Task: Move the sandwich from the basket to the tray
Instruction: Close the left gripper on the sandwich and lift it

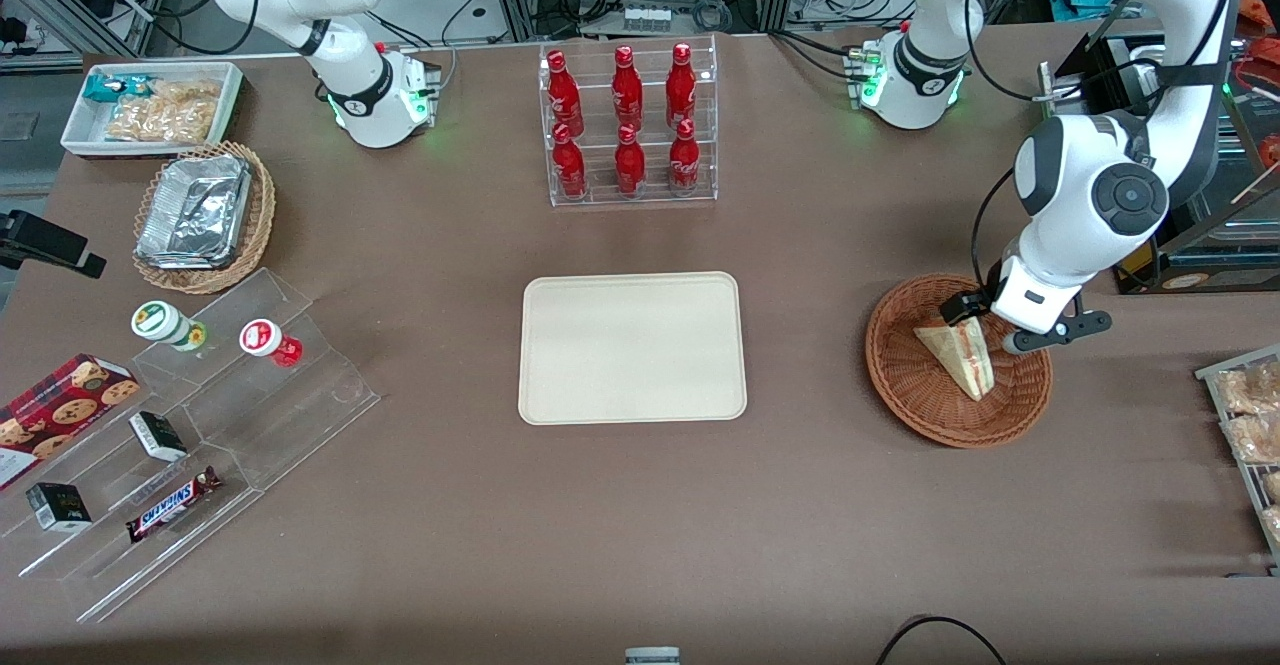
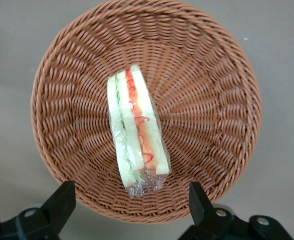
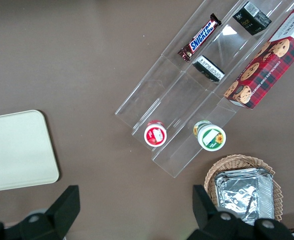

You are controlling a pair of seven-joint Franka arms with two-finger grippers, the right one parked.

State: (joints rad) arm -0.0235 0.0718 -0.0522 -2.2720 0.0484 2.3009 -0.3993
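The sandwich [image 1: 960, 357], a wrapped triangular wedge with red and green filling, lies in the reddish-brown wicker basket [image 1: 905, 385] toward the working arm's end of the table. The left arm's gripper [image 1: 990, 325] hangs over the basket's rim that is farther from the front camera, just above the sandwich's end. In the left wrist view the gripper [image 2: 130, 202] is open and empty. Its fingers [image 2: 61, 204] stand wide apart over the basket [image 2: 212, 75], clear of the sandwich [image 2: 136, 130]. The cream-beige tray [image 1: 632, 347] lies empty at mid-table and also shows in the right wrist view [image 3: 16, 150].
A clear rack of red bottles [image 1: 630, 125] stands farther from the camera than the tray. A stepped acrylic stand with snacks [image 1: 200, 415], a tan foil-container basket [image 1: 200, 215] and a white snack bin [image 1: 150, 105] sit toward the parked arm's end. Bagged pastries [image 1: 1250, 425] lie near the basket.
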